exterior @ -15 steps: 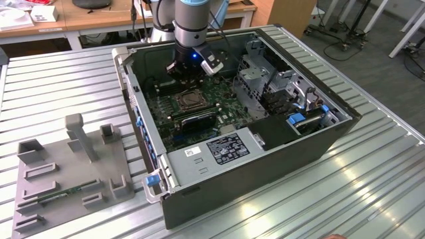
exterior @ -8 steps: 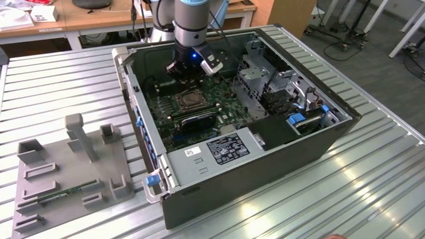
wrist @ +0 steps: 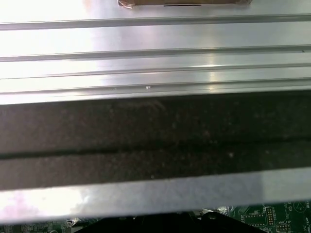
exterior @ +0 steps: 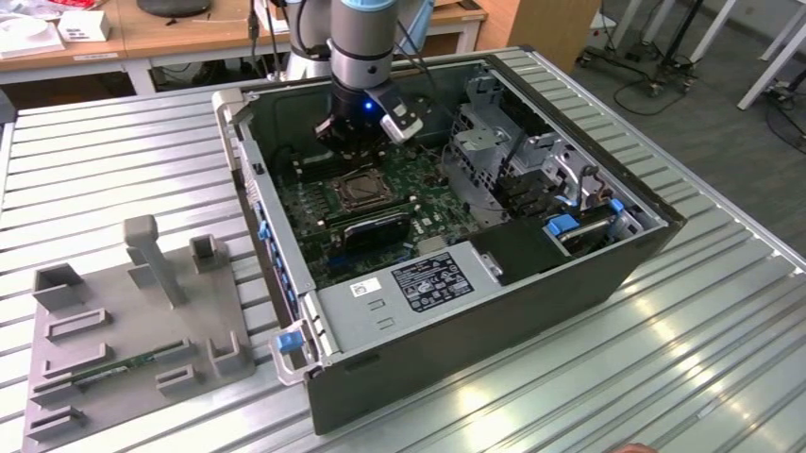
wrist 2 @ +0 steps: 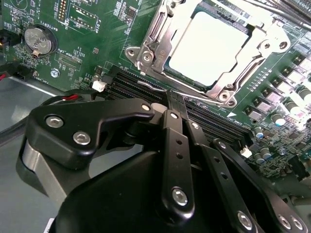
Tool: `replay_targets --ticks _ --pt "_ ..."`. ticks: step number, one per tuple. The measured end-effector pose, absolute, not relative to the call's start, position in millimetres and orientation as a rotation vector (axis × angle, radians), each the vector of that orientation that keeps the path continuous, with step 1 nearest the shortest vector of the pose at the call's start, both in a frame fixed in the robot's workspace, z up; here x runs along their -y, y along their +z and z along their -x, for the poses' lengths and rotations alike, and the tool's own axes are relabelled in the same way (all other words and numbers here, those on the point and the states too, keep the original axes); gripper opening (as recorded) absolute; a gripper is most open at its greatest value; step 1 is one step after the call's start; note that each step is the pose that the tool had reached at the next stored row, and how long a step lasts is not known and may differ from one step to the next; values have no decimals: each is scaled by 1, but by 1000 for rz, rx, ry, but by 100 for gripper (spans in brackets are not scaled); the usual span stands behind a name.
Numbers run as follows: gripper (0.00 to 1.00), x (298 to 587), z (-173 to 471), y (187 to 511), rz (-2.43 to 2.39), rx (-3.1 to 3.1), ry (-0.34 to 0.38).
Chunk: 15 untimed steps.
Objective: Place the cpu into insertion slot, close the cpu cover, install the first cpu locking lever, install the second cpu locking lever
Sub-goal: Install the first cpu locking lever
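In the exterior view, one arm is reaching into one open computer case [exterior: 492,321] lying on the ribbed counter [exterior: 705,359]. Its tool [exterior: 355,153] is hanging just above the insertion slot [exterior: 357,189], and one grey fixture tray [exterior: 126,321] is lying well apart on the exterior view's left. In the second wrist view, the fingers [wrist 2: 176,141] are showing pressed together over the long memory slots [wrist 2: 131,82]. Just beside them, the one cpu [wrist 2: 209,46] is sitting in the slot, with the one cpu cover [wrist 2: 158,36] lying down around it and one coin cell [wrist 2: 38,40] standing apart. In the first wrist view, the case's dark wall [wrist: 155,141] is standing between the counter and a sliver of the green board [wrist: 272,216].
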<state>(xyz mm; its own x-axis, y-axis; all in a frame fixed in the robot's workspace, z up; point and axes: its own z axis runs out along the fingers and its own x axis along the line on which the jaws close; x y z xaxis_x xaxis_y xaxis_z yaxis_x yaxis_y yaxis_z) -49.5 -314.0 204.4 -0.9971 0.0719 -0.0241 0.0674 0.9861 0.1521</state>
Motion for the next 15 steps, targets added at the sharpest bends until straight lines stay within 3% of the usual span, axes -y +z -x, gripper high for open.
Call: replay_targets --ticks 15 --pt "11 317 49 202 -109 -3101 235"
